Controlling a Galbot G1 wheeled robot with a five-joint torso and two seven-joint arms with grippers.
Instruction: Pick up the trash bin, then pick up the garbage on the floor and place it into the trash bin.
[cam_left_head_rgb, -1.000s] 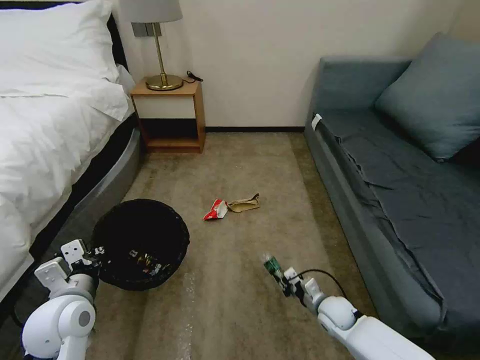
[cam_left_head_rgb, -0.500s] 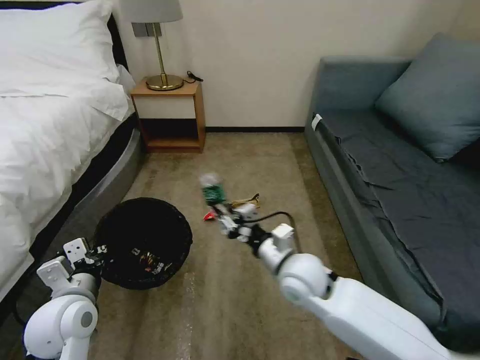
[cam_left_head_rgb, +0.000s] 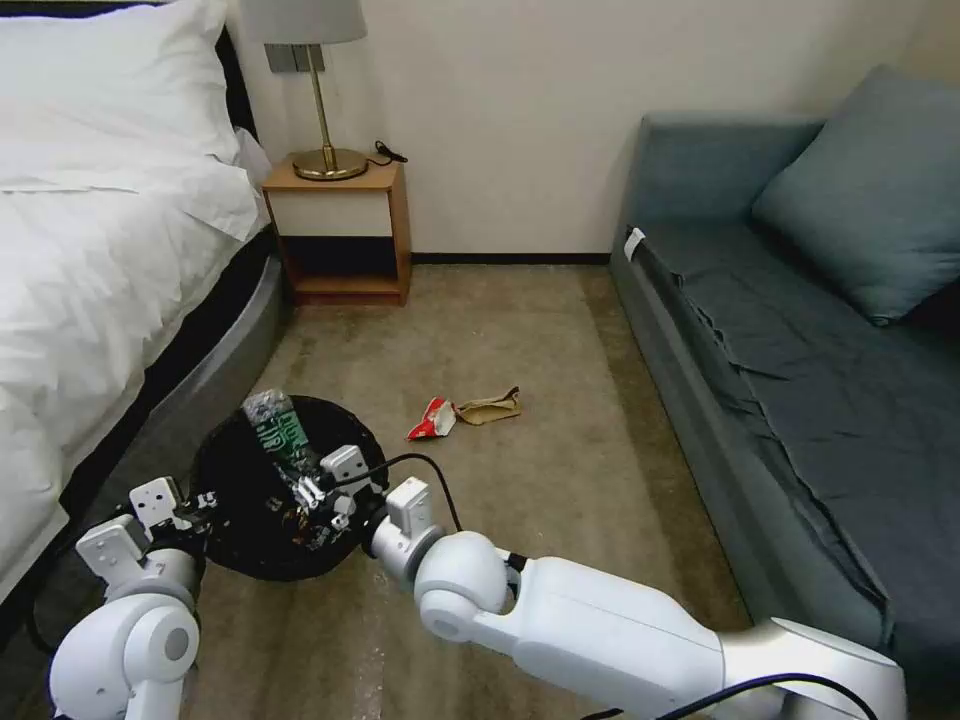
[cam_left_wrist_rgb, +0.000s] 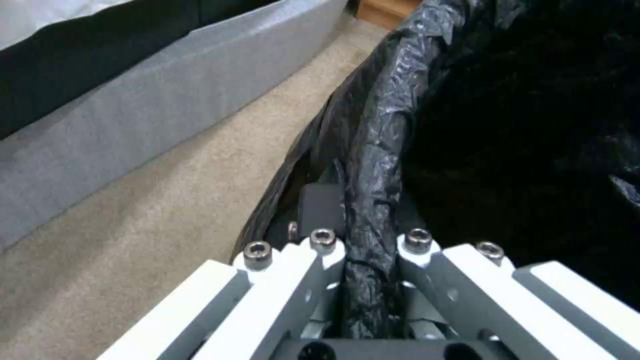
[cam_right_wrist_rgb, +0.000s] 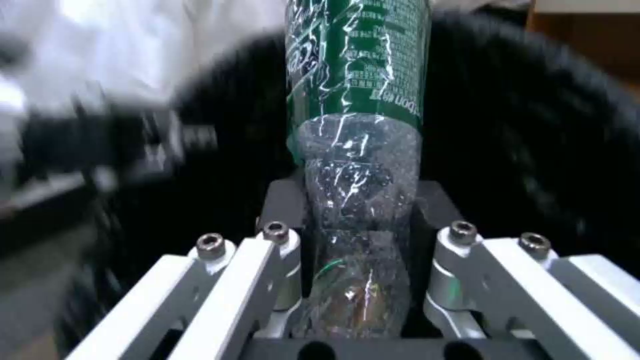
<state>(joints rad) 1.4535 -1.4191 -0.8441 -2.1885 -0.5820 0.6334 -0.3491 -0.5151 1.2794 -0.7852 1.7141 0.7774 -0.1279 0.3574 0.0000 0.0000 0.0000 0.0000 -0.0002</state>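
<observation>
So the right gripper (cam_left_head_rgb: 305, 487) is clutching the bottle (cam_left_head_rgb: 277, 430) over the trash bin (cam_left_head_rgb: 240, 545), while the left gripper (cam_left_head_rgb: 195, 505) is pinching its rim.

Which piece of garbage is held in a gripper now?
The bottle, gripped by the right gripper over the bin; both wrappers lie on the carpet.

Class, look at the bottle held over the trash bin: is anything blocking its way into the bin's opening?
Nothing visible does. The right end effector holds the bottle above the trash bin, whose mouth lies open below; the left end effector grips only the rim.
</observation>
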